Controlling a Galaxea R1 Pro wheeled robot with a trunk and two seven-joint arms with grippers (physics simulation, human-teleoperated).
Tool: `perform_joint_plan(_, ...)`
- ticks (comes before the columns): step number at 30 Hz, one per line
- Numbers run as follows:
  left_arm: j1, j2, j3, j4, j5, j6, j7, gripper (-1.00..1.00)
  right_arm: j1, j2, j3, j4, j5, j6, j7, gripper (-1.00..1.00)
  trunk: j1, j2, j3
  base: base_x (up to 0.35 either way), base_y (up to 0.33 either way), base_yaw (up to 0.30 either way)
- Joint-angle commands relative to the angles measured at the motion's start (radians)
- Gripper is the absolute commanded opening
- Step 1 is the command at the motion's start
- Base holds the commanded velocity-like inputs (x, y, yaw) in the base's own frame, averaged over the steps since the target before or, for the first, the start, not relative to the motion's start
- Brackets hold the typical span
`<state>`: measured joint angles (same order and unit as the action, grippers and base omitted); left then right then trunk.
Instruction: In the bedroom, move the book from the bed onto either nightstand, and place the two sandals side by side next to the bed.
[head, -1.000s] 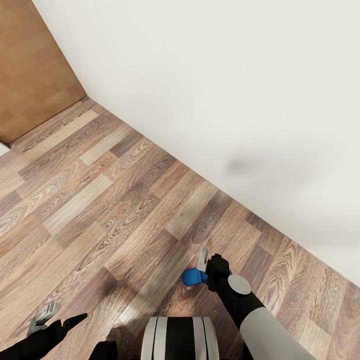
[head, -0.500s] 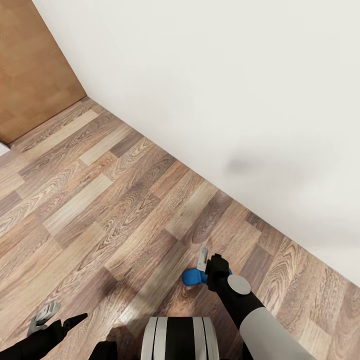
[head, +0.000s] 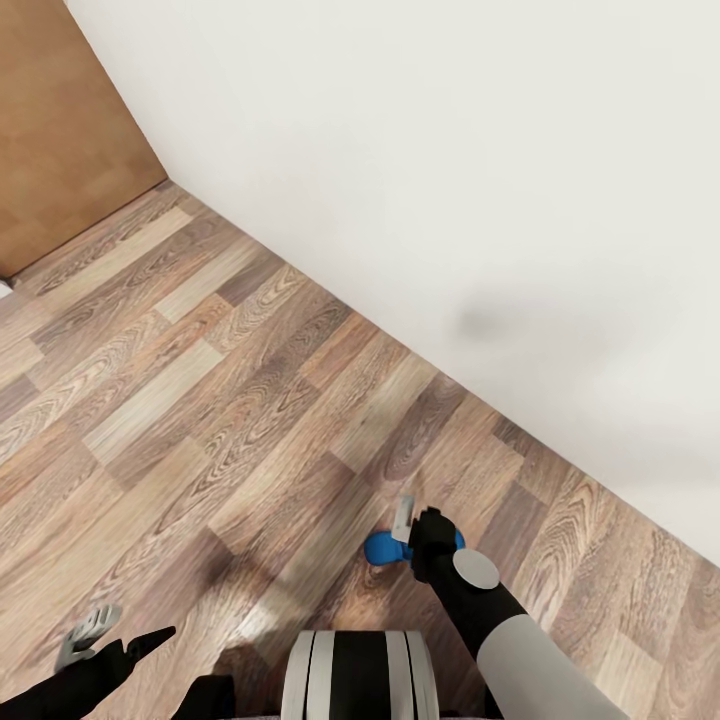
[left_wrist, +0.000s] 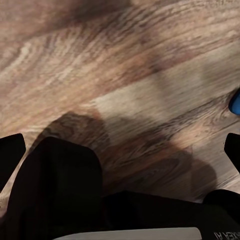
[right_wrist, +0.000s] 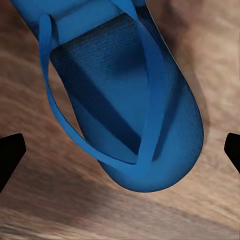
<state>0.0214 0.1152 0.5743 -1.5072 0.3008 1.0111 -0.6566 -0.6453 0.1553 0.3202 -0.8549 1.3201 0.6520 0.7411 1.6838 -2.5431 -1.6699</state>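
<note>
- Right gripper (head: 407, 528): jaws spread wide, nothing clamped; blue sandal (right_wrist: 125, 95) lies between and under the fingertips, on the wood-plank floor (head: 200, 400).
- Head view: sandal (head: 381, 550) pokes out beside the right gripper, near the white wall (head: 450, 150).
- Left gripper (head: 88, 632): low over bare floor, well apart from the sandal; jaws parted, empty.

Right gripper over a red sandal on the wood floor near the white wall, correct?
Not red. The sandal is bright blue, as the right wrist view shows. The rest holds: the right gripper is over it on the wood floor, near the white wall.
</note>
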Motion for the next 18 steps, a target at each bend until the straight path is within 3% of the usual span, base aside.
perform_joint_plan(1,0.000,0.000,0.001,-0.001,-0.002,0.004,-0.005,1.00,0.000,0.001,0.002,-0.001,0.010,0.001,0.009,1.00,0.000,-0.001,-0.004,0.000,0.000,0.000)
perform_joint_plan(6,0.000,0.000,0.001,-0.001,-0.002,0.004,-0.005,1.00,0.000,0.003,0.002,-0.001,0.010,0.001,0.009,1.00,0.003,-0.002,-0.024,0.000,0.000,0.000)
perform_joint_plan(18,0.000,0.000,0.000,-0.001,-0.002,0.004,-0.005,1.00,0.000,0.005,0.002,-0.001,0.010,0.001,0.009,1.00,0.003,-0.002,-0.024,0.000,0.000,0.000)
